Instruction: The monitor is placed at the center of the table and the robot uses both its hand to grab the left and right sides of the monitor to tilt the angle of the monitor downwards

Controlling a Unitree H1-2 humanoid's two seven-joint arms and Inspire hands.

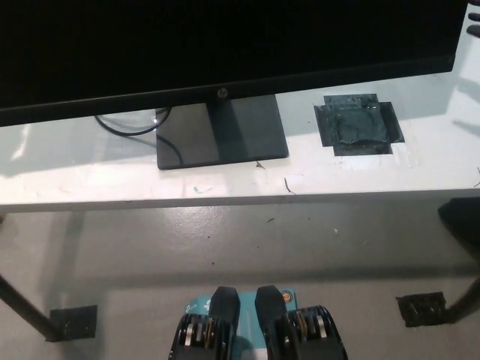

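Left hand: my white left hand does not show anywhere; the monitor's left end runs past the left edge, so I cannot tell where that hand sits against it.
Table [90, 180]: a white top crossing the whole width, its near edge facing me, grey floor below.
Cable [124, 127]: a dark cable curling on the table, just left of the stand and partly under the screen.
Monitor [225, 45]: a wide black screen, dark, filling the far part of the view above the table, its lower bezel sloping up slightly toward the right.
Stand [221, 133]: the monitor's flat dark base, resting on the table a little left of centre, under the bezel's small logo.
Tape patch [358, 124]: a dark taped square stuck on the table, right of the stand and apart from it.
Right hand [472, 30]: only a small black sliver at the far right edge, just beside the monitor's right end; I cannot tell whether it touches the screen, or whether it is spread or closed.
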